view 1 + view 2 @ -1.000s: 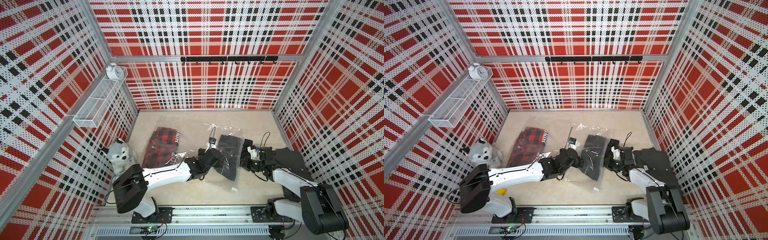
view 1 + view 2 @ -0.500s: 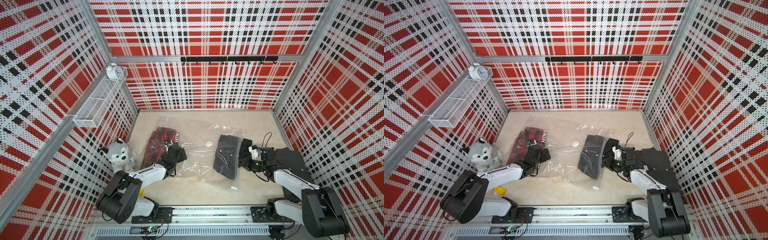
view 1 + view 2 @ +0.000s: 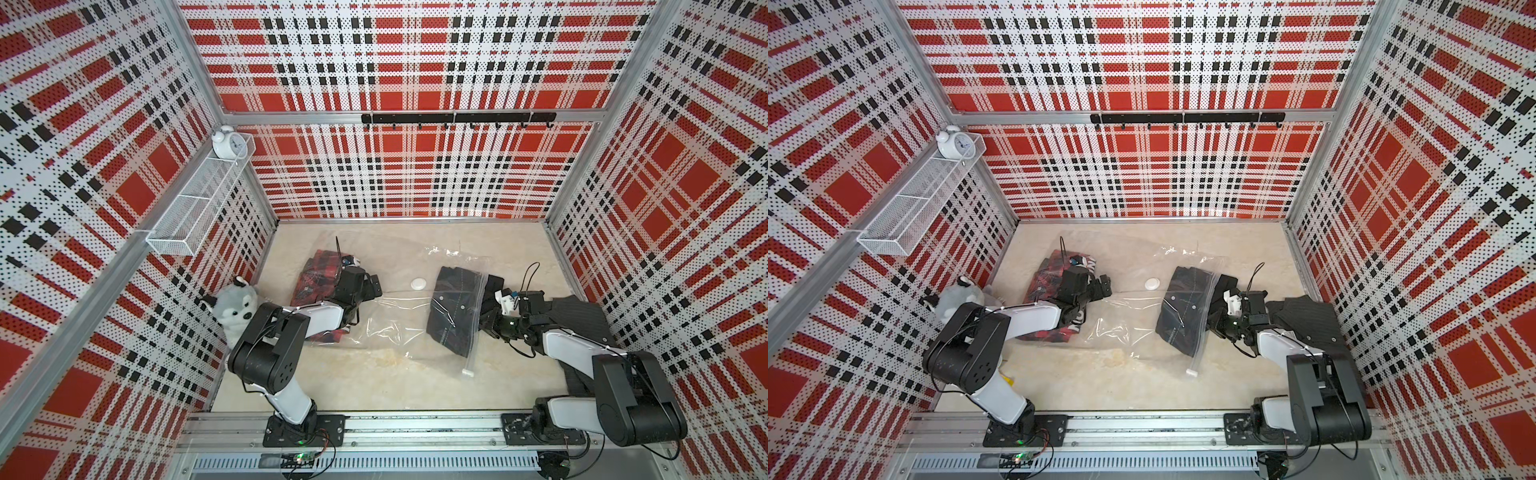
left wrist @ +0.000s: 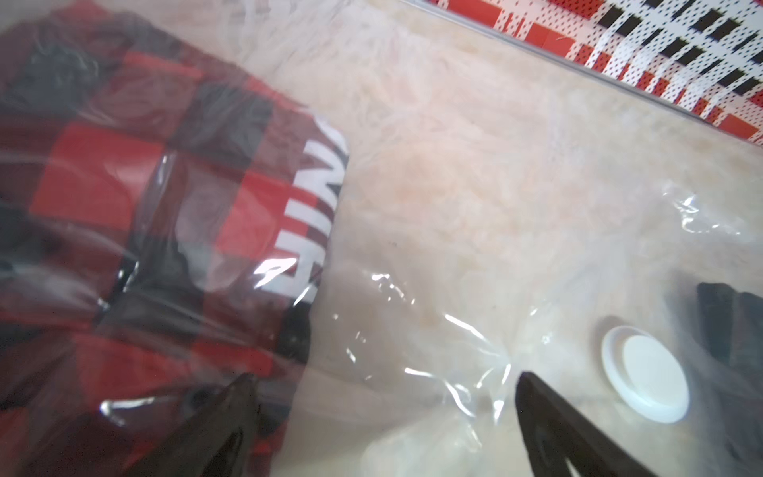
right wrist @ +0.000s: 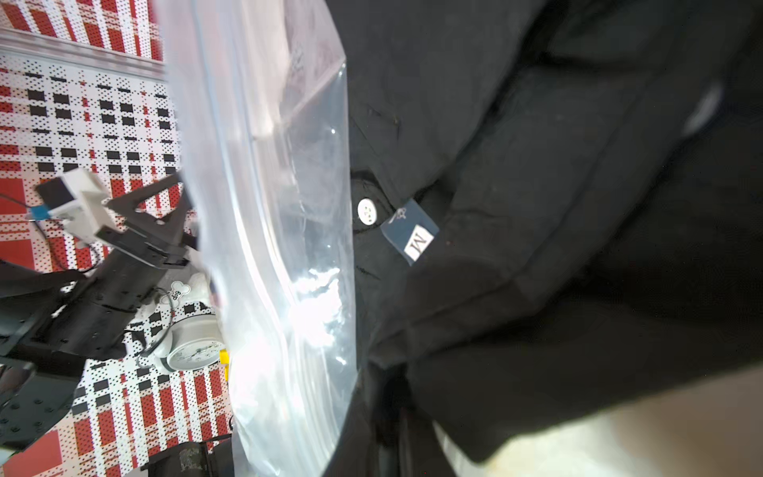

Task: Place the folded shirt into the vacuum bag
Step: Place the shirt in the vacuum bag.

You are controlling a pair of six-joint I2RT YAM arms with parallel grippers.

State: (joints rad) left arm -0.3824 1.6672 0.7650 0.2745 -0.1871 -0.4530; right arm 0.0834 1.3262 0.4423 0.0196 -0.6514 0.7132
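Most of the black folded shirt (image 3: 451, 307) already lies inside the vacuum bag (image 3: 386, 328), which is spread flat across the table (image 3: 374, 386). Only a trailing edge pokes out past the zip strip at the mouth, so I judge the insertion nearly finished, with a last push and a release left. The right gripper (image 3: 487, 319) is closed at that trailing edge and appears to pinch the cloth. The left gripper (image 4: 384, 384) hangs over the bag near the valve, jaws spread wide, holding nothing. Counted: two arms; one bag with one round white valve (image 4: 646, 378) and one zip slider (image 3: 468, 372); three garments, namely the black shirt, a red plaid shirt (image 4: 124, 186) under clear film (inside or beneath the bag, I cannot tell) and a dark pinstriped garment (image 3: 579, 318) beneath the right arm; one plush husky (image 3: 235, 305); two alarm clocks (image 3: 227, 143).
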